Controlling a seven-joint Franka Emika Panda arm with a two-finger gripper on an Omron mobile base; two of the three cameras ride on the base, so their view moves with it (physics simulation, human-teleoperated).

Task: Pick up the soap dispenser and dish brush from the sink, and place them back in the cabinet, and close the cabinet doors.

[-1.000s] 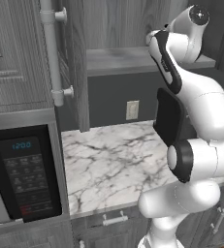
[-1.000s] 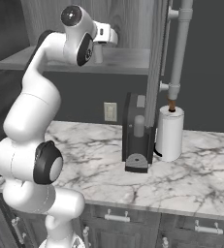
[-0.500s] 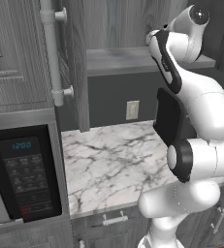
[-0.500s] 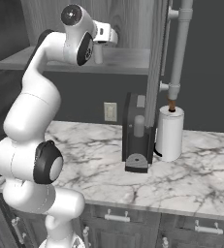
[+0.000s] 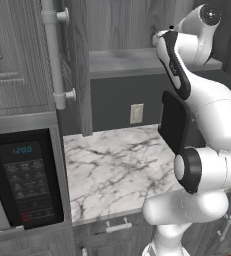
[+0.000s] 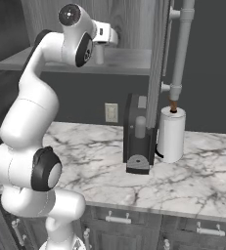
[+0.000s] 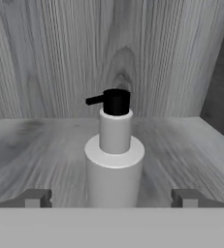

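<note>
The soap dispenser (image 7: 114,164), a slim white bottle with a dark pump top, stands upright on the grey inner shelf (image 7: 181,145) of the cabinet (image 5: 137,60). My gripper (image 7: 111,198) is open, its fingertips (image 7: 36,198) set wide on either side of the bottle with a gap to each. From the right base view the hand (image 6: 104,36) reaches over the shelf beside the dispenser (image 6: 100,52). The cabinet doors (image 5: 79,65) stand open, one with its white bar handle (image 5: 52,50), the other edge-on (image 6: 158,73). The dish brush and the sink are out of view.
A black microwave (image 5: 22,185) sits at the left below the cabinet. On the marble counter (image 5: 117,170) stand a dark appliance (image 6: 138,136) and a white cylinder with a brown top (image 6: 170,134). A wall outlet (image 5: 136,113) is on the backsplash.
</note>
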